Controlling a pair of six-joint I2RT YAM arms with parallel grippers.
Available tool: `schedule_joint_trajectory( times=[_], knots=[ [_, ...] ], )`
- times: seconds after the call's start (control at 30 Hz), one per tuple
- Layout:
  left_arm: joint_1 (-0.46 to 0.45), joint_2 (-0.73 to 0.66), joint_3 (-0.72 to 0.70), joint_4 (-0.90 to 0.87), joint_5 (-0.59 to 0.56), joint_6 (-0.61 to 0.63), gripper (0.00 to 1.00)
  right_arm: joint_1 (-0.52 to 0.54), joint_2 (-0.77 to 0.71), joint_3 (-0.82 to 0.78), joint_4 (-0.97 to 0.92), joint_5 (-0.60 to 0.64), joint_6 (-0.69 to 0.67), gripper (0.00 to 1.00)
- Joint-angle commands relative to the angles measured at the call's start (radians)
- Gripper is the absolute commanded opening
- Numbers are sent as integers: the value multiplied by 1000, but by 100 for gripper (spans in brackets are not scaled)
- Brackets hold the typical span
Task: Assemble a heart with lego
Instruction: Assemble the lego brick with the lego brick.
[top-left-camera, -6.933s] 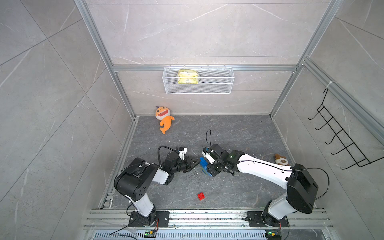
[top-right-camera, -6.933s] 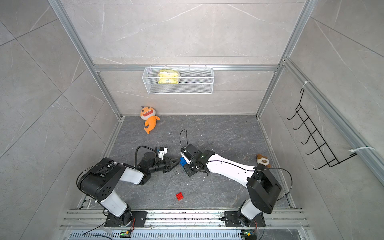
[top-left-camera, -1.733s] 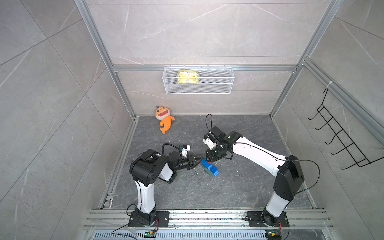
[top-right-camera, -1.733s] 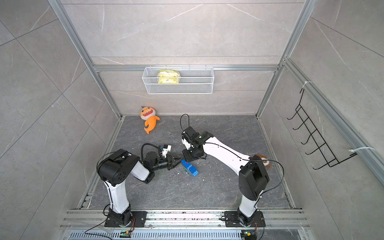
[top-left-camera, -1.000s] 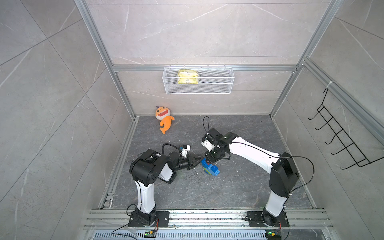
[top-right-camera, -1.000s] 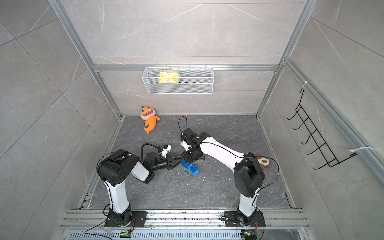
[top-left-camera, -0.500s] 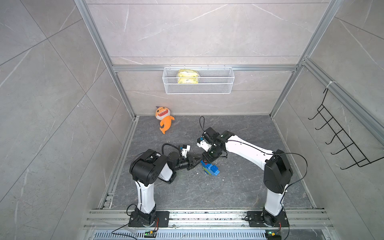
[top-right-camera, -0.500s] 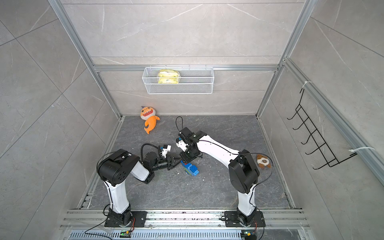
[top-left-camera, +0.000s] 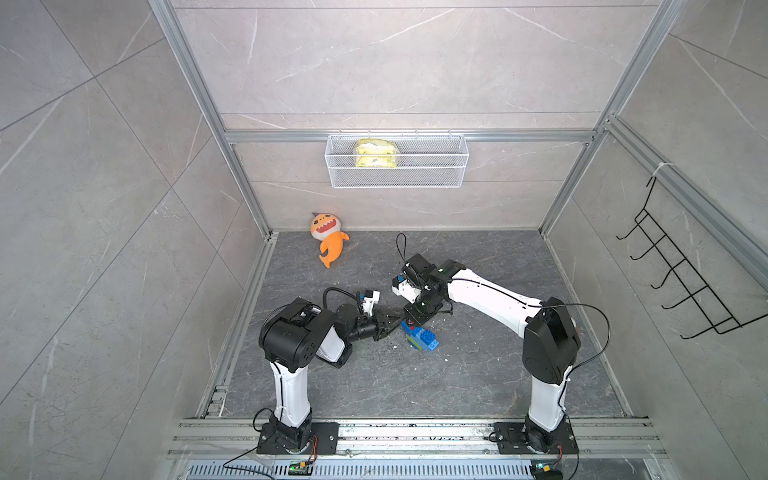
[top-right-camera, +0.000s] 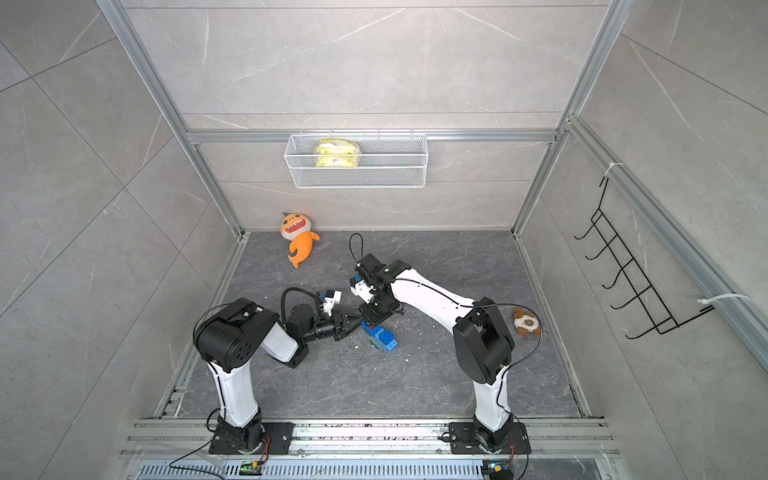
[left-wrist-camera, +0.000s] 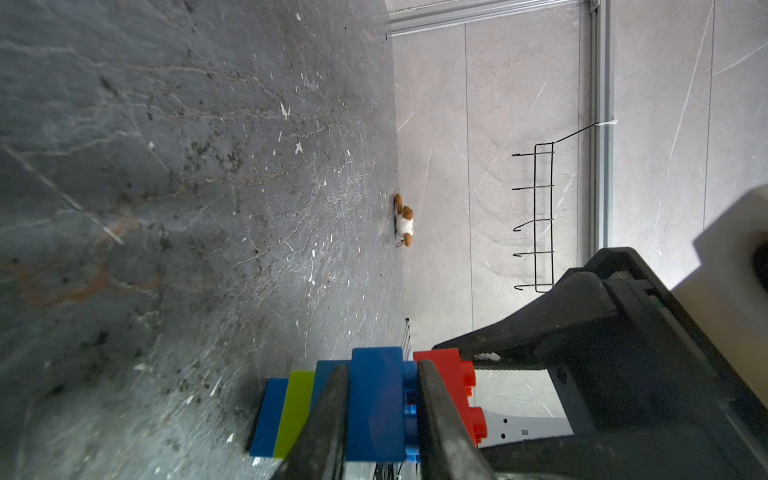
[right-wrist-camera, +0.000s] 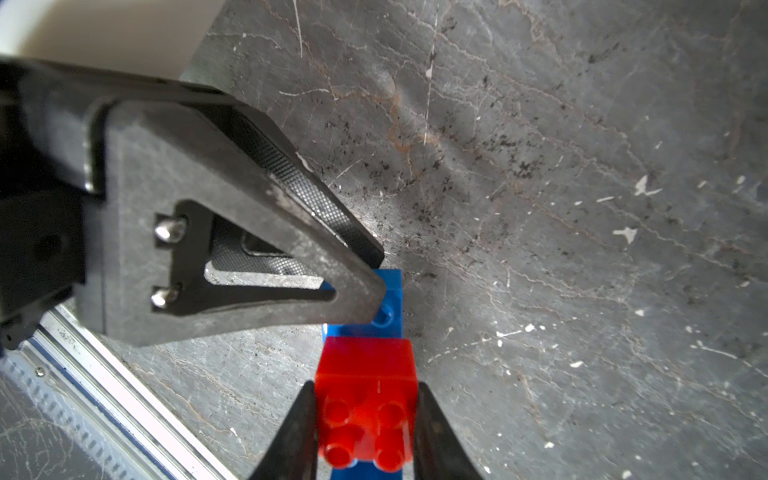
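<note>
Top views, heart: the heart (top-left-camera: 422, 338) (top-right-camera: 382, 337) is seen near the middle of the floor (top-left-camera: 478, 374). Its long axis runs slantwise, from the claws toward the front right.
Top views, claws: the left claw (top-left-camera: 392, 323) is stretched in low from the left and is closed on the heart's rear-left end. The right claw (top-left-camera: 415, 318) is pointed down over that same end. The two claws stand just beside each other.
Top views, room: bare floor is seen on every side of the heart. An orange plush (top-left-camera: 328, 241) lies near the back-left corner, well apart. A brown plush (top-right-camera: 525, 322) lies by the right wall in a top view. The front rail (top-left-camera: 415, 428) is well apart from the heart.

Left wrist, heart: layers are seen stacked away from the floor in the order blue, lime-green, blue, blue.
Left wrist, claw: the left claw (left-wrist-camera: 382, 365) is clamped on the outermost blue layer, one finger on each side.
Left wrist, red brick: the red brick (left-wrist-camera: 440, 372) is held against that blue layer on the side away from the floor. Blue studs show between the two, and whether it is seated cannot be told.
Left wrist, room: bare floor runs to the far wall, where the brown plush (left-wrist-camera: 405, 222) lies.

Right wrist, claw: the right claw (right-wrist-camera: 365, 384) is closed on the red brick (right-wrist-camera: 365, 374), whose studs face the camera.
Right wrist, heart: blue brick (right-wrist-camera: 390, 299) shows just beyond the red brick, with the left claw (right-wrist-camera: 376, 282) on it.
Right wrist, room: bare floor is seen beyond the bricks.
</note>
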Motion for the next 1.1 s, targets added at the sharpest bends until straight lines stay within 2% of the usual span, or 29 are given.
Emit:
schedule_joint_trajectory(
  times=[0.0, 0.27, 0.43, 0.67, 1.07],
  knots=[
    [1, -19, 2, 40, 7, 8, 14, -7, 65, 30, -76, 13, -42, 25],
    [1, -16, 6, 41, 6, 7, 14, -6, 98, 34, -102, -91, -70, 25],
    [1, -13, 11, 41, 6, 6, 14, 2, 113, 41, -136, -103, -87, 25],
    [1, -13, 16, 40, 3, 4, 14, 36, 170, 94, -203, -29, -105, 25],
    [1, -29, 8, 41, 2, 4, 14, 60, 232, 40, -176, -52, -95, 25]
  ],
)
